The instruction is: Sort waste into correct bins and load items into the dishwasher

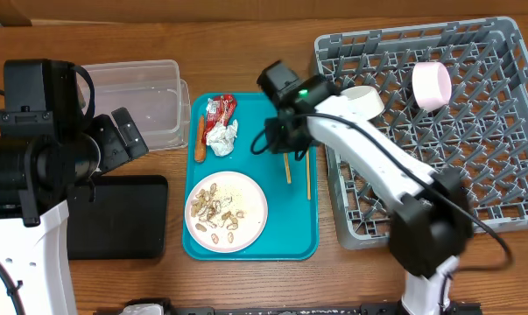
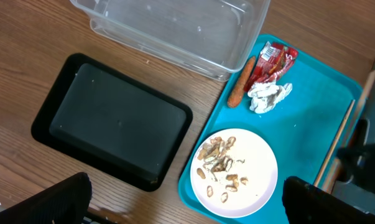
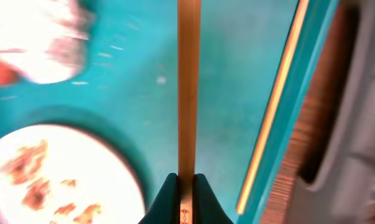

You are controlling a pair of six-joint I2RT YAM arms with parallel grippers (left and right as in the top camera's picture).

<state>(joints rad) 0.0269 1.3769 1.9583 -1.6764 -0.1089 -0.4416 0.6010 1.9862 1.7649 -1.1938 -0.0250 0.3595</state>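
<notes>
My right gripper [image 1: 287, 149] [image 3: 186, 186] is shut on one wooden chopstick [image 3: 188, 87] [image 1: 288, 168] over the teal tray [image 1: 290, 236]. The second chopstick [image 1: 307, 179] [image 3: 274, 106] lies by the tray's right rim. On the tray sit a red wrapper [image 1: 219, 108], a white tissue [image 1: 221, 136], a carrot piece [image 1: 200, 137] and a white plate [image 1: 250, 223] with beige shell scraps [image 1: 218, 213]. The clear tub [image 1: 145, 101] and black tray [image 1: 123, 214] lie left. The grey rack [image 1: 439, 131] holds a pink bowl [image 1: 431, 84] and a cream cup [image 1: 365, 101]. My left gripper [image 2: 184, 205] is open above the table.
The left arm's forearm and wrist fill the left side. The right arm [image 1: 377, 175] stretches across the rack's left edge. Wooden table [image 1: 246, 44] shows behind the tray.
</notes>
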